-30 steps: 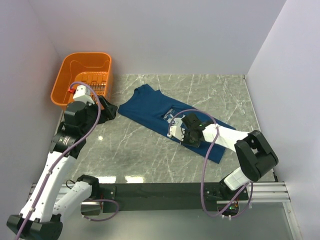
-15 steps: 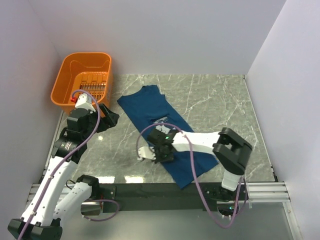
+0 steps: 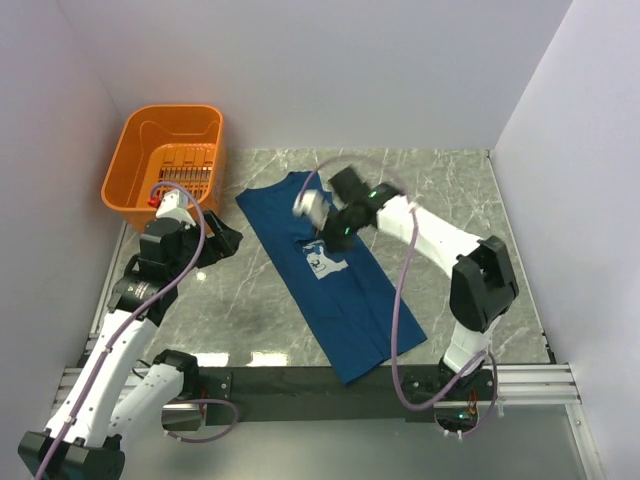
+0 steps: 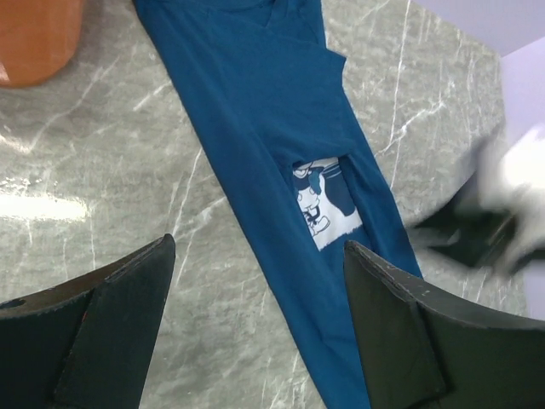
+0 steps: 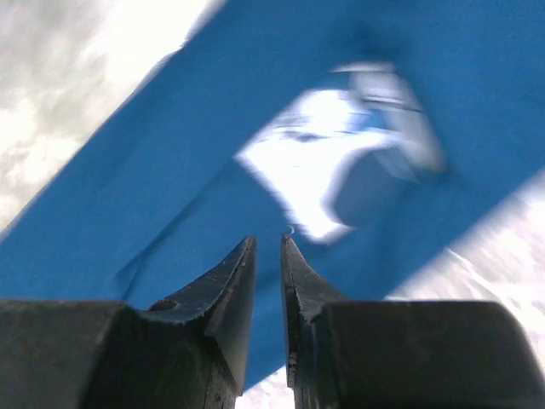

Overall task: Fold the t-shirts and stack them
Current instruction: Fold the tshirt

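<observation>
Over narrow-folded t-shirt [image 3: 345, 300]: R hand [image 5: 268, 243], jaws barely apart.

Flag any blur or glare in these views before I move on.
Top view: right claw motion-smeared above the t-shirt, glare patch on the table near its front edge. Left wrist: t-shirt sharp, right arm a blurred streak. Right wrist: whole frame soft, chest print smeared.

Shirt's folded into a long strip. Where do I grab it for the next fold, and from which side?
I'd pinch the right edge of the t-shirt near the collar end, coming from the right. The strip lies flat and runs diagonally away to the collar end.
</observation>
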Tool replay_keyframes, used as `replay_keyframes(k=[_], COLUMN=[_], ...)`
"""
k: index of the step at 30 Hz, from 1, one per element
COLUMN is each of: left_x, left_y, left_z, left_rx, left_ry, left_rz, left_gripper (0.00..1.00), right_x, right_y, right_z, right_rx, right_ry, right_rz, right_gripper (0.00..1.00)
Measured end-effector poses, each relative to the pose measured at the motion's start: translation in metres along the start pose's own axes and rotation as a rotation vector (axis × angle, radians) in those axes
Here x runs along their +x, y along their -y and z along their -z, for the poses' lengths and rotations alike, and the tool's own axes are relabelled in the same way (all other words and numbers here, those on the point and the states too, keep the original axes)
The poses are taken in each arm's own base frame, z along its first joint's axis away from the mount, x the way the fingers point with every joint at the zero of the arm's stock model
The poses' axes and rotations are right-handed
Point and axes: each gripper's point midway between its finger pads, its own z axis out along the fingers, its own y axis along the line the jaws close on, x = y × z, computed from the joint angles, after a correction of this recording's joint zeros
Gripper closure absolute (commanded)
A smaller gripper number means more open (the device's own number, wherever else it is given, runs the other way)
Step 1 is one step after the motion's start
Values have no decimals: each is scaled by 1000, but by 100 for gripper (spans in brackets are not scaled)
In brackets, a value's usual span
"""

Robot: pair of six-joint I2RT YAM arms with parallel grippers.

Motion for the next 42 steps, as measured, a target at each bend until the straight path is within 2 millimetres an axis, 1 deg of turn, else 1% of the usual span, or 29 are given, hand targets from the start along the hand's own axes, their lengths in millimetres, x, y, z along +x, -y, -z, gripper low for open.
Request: replay_keyframes(k=[3, 5, 6, 8, 10, 12, 16, 18, 20, 24, 28, 33, 38, 42], left_x=[6, 10, 11, 12, 12, 11, 16, 20, 26, 28, 27, 29, 30, 29], left_y=[-2, -4, -4, -4, -4, -2, -3, -5, -7, -6, -2, 0, 4, 7], left_z=[-6, -9, -10, -11, -11, -12, -17, -20, -23, -27, -27, -28, -28, -28], left_rx=[-5, -9, -9, -10, -8, -2, 2, -1, -5, 2, 19, 33, 52, 69], left_ry=[-26, -41, -47, -51, -49, -47, -55, -71, -92, -100, -99, -102, -111, -110], left_rz=[5, 6, 7, 9, 12, 16, 27, 32, 36, 38, 45, 60, 64, 71], left_gripper=[15, 15, 15, 15, 15, 15, 15, 16, 16, 16, 16, 16, 16, 16], right_x=[-10, -23, -32, -44, -48, -46, -29, -18, -11, -1, 4, 19, 24, 35], right_y=[53, 83, 98, 121, 140, 160, 185, 192, 195, 199, 203, 203, 206, 214], right_z=[29, 38, 38, 29, 12, -12, -55, -67, -74, -77, -78, -88, -84, -79], right_rx=[123, 181, 202, 223, 230, 233, 227, 231, 231, 255, 282, 288, 288, 301], right_ry=[91, 152, 184, 225, 236, 230, 178, 147, 122, 85, 60, 11, 10, 10], right_rz=[-174, -297, -351, -457, -547, -637, -778, -828, -859, -893, -904, -938, -972, -1014], right_gripper=[75, 75, 74, 73, 73, 74, 74, 73, 74, 73, 73, 75, 76, 78])
